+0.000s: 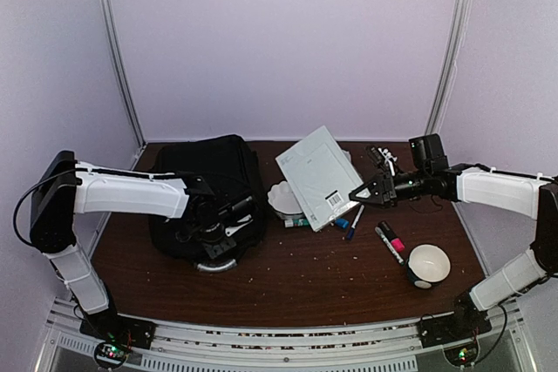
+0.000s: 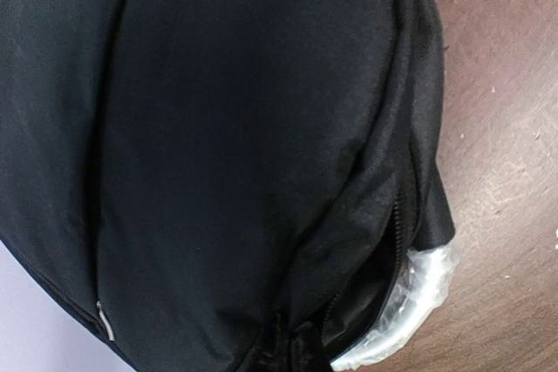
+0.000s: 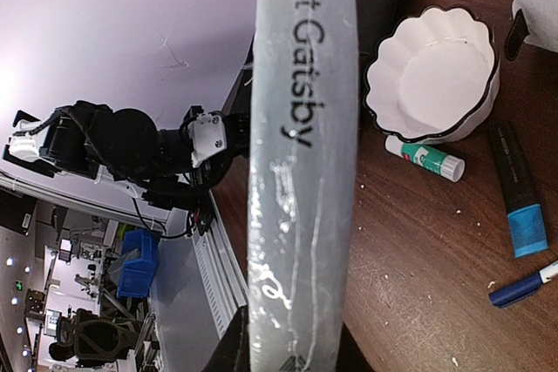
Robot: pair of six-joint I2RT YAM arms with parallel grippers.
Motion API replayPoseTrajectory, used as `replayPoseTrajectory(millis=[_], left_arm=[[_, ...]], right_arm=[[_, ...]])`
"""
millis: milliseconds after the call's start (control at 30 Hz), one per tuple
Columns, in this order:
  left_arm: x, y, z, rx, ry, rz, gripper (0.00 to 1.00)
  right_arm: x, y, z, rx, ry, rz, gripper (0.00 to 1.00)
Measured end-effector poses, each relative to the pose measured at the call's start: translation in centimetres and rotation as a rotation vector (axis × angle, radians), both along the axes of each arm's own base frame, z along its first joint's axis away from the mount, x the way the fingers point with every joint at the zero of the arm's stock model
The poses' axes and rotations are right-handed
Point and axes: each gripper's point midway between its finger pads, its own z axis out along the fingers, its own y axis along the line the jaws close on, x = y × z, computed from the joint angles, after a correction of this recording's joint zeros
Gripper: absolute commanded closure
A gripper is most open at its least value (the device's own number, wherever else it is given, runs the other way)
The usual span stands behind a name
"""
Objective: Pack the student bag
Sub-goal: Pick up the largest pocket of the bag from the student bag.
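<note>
From above, the student bag point(image 1: 205, 182) slumps at nine o'clock on the worktop point(image 1: 331, 276), and the left claw point(image 1: 225, 226) is over it. I cannot tell that claw's state. At the bag's three o'clock the right claw point(image 1: 356, 195) clamps a book point(image 1: 316, 176).

Left wrist: limp black fabric. The zip point(image 2: 394, 241) edge looks the firmest hold.

Right wrist: the book's spine is pinched.
</note>
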Motion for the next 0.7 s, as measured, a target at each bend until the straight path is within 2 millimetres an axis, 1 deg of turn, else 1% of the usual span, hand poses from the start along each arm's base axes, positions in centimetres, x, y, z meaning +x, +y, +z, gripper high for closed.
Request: replayPoseTrajectory(millis=[167,267,400,567,700], left_arm=[[0.8,-0.7,1.4,-0.025,-0.018,0.001,1.0],[1.8,-1.3,2.8,-0.06,-0.041,0.016,1.0],[3.8,-1.9,5.4,-0.129,-0.089,0.055,1.0],[6.0,-2.0,8.8,-0.221,-0.15,0.122,1.0],[6.7,-1.7,10.5,-0.264,-0.177,0.168,1.0]], right_arm=[[-0.5,-0.1,-0.9,-0.02,0.045,-0.002,1.0],[-1.2,-0.1,-1.6,-0.035,0.099,0.0,1.0],[-2.5,0.1,-2.4,-0.058,0.171,0.019,1.0],[-4.1,0.9,-2.7,-0.066,0.227,0.061,1.0],[-5.6,2.1,-2.7,-0.07,0.249,0.109,1.0]])
